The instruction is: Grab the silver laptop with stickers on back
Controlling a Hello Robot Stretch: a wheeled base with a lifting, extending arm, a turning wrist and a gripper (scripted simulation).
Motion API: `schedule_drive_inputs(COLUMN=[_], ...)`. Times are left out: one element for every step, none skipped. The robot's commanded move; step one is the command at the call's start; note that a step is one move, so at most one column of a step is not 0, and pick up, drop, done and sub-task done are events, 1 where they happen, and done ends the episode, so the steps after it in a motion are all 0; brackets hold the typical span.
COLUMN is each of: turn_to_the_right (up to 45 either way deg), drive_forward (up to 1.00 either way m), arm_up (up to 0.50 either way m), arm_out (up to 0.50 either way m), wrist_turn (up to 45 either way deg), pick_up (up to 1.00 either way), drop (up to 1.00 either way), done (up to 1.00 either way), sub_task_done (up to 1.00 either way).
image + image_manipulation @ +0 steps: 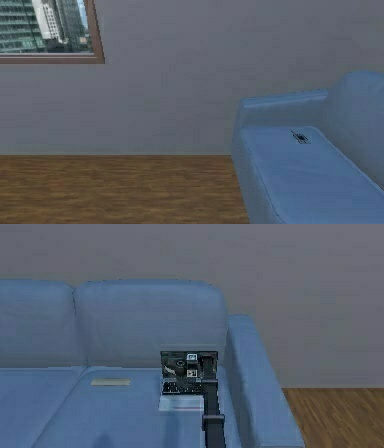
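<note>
The arm rises as a dark bar from the arm side view's bottom edge, over the seat of a blue sofa. At its far end sits the end effector, with small white marked squares close by it. The end effector's state cannot be told, nor whether it holds anything, because the laptop lies on the seat right at it.

The laptop stands open on the cushion, its dark keys and pale silver front edge just nearer than the end effector and a little to its left. Its dark upright screen stands behind the end effector and blends with it. Stickers cannot be made out.

Well to the end effector's left, a flat pale strip lies on the seat. To its right is the armrest, then wood floor. Beyond it are the back cushions and the grey wall.

In the forward view, the sofa's seat at the right carries a small dark thing. A window is set in the wall at top left.
</note>
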Motion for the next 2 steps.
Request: schedule_drive_inputs(turn_to_the_right=[0.0, 0.0], drive_forward=[0.00, 0.00], arm_up=[-0.30, 0.00], arm_out=[0.00, 0.00], wrist_turn=[0.0, 0.0], pick_up=[0.00, 1.00], drop=[0.00, 0.00], done=[0.00, 0.00], sub_task_done=[0.00, 0.00])
